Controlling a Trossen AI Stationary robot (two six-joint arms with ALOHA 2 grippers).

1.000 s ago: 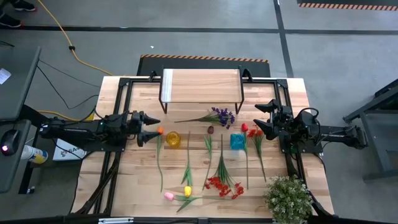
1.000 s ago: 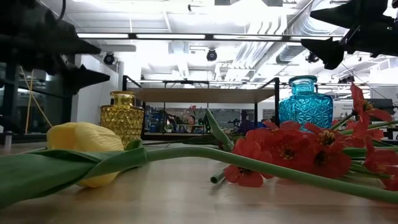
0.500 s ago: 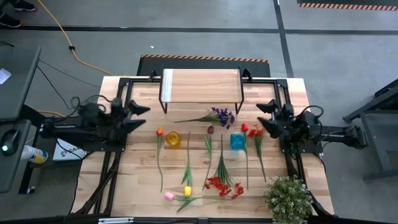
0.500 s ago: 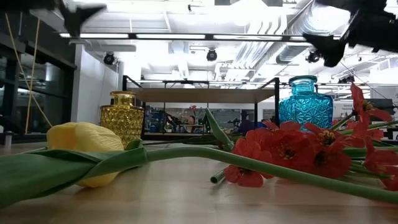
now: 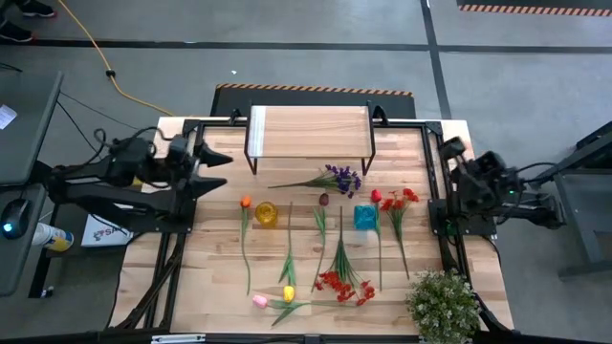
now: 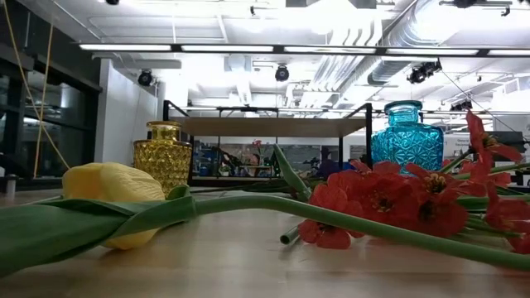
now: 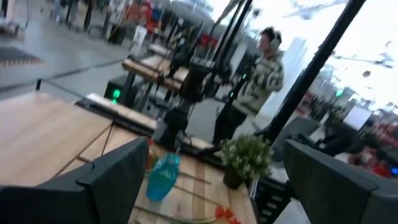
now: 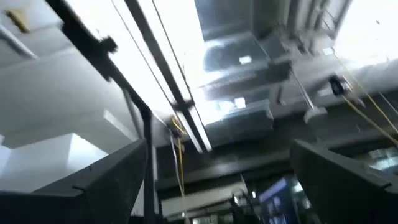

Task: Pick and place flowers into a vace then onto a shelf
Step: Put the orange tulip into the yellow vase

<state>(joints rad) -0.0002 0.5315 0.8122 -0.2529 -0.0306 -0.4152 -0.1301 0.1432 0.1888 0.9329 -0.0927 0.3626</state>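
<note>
Nothing looks done yet: the flowers (image 5: 325, 244) all lie across the middle of the table (image 5: 421, 158), both vases empty, the shelf (image 5: 308, 131) at its far edge bare, the left gripper (image 5: 212, 164) and right gripper (image 5: 448, 153) spread apart, holding nothing.

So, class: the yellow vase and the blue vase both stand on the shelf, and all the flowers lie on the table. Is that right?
Not quite. The high view shows the yellow vase and the blue vase standing on the table, in front of the shelf, not on it. The flowers do lie on the table.
</note>
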